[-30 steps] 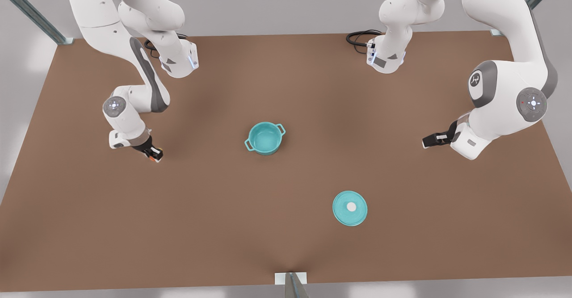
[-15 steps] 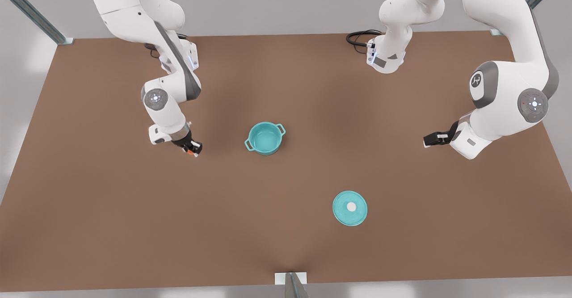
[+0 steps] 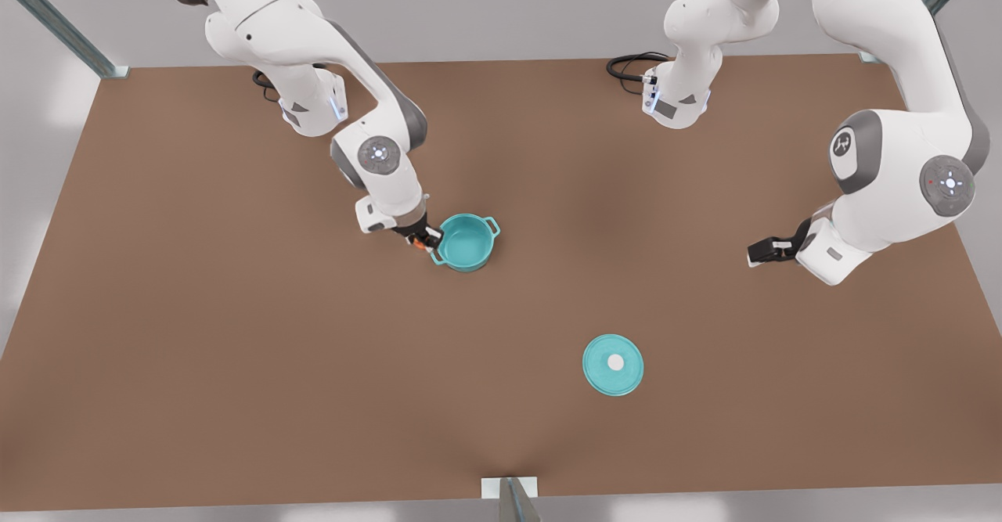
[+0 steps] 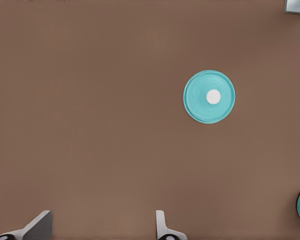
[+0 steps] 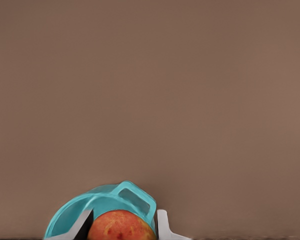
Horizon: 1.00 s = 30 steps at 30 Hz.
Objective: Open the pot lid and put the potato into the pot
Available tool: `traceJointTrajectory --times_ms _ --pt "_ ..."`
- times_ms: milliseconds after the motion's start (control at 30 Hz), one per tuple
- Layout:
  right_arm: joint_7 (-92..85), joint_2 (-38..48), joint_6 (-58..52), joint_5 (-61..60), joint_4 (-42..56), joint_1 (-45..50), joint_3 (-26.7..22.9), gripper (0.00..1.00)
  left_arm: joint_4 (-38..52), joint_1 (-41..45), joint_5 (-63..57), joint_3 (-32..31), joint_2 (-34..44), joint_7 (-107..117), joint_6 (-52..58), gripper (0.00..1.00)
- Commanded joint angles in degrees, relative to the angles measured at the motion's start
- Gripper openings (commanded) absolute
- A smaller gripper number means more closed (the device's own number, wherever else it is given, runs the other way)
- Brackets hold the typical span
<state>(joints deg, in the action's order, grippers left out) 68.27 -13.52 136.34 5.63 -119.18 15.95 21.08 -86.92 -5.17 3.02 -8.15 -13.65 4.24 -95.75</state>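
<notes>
One potato point(image 5: 121, 226) — between right tool point(image 5: 124, 225) fingers

I see the pot point(image 3: 467, 242) standing open, nothing above its mouth; my right gripper point(image 3: 423, 242) with the potato point(image 5: 121, 226) crowds its left handle. The pot lid point(image 3: 613, 364) lies well apart, nearer and right. My left gripper point(image 3: 763, 251) hangs far right, fingers point(image 4: 162, 226) spread over bare tabletop point(image 3: 235, 365).

Between my right gripper's point(image 5: 122, 226) pale grey fingers point(image 5: 162, 225): potato point(image 5: 121, 226), orange-yellow, red-mottled. Just beyond: pot point(image 5: 102, 202), teal. Pot lid point(image 4: 209, 96): teal, white knob. Table point(image 3: 235, 365): plain brown.
</notes>
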Motion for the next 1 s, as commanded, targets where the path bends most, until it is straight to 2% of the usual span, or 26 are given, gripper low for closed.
traceJointTrajectory --times_ms 0,133,367,700,733,867,933,967 --pt "24.5 -0.9 -2.6 0.2 1.1 1.2 0.0 0.52 0.1 0.0 -0.1 0.0 0.0 -1.3 0.1 1.00" --pt "27.8 -3.6 -4.1 0.2 4.7 4.1 -0.1 0.52 0.1 0.0 0.1 0.0 0.0 -1.3 0.1 1.00" --pt "30.0 -10.1 -3.5 2.2 5.1 7.2 -0.2 0.52 0.1 0.0 0.2 0.0 0.0 -1.3 0.1 1.00" --pt "31.8 -12.7 -3.8 2.3 9.6 8.7 -1.2 0.53 0.1 0.1 0.0 0.0 -0.1 -1.3 0.1 1.00" --pt "30.5 -12.7 -3.8 3.5 9.7 8.7 -1.5 1.00 0.1 0.1 0.0 0.0 -0.1 -1.3 0.1 1.00" --pt "30.3 -12.3 -4.0 3.9 9.7 8.3 -1.6 1.00 0.1 0.1 0.1 0.0 -0.1 -1.3 0.1 1.00" --pt "21.4 -6.8 -9.6 3.9 9.7 8.0 -9.0 1.00 0.1 0.1 0.1 0.0 -0.1 -1.3 0.1 1.00" --pt "11.2 -3.8 -13.1 3.9 9.9 4.1 -12.9 1.00 0.1 0.1 0.1 0.0 -0.1 -1.3 0.1 1.00"
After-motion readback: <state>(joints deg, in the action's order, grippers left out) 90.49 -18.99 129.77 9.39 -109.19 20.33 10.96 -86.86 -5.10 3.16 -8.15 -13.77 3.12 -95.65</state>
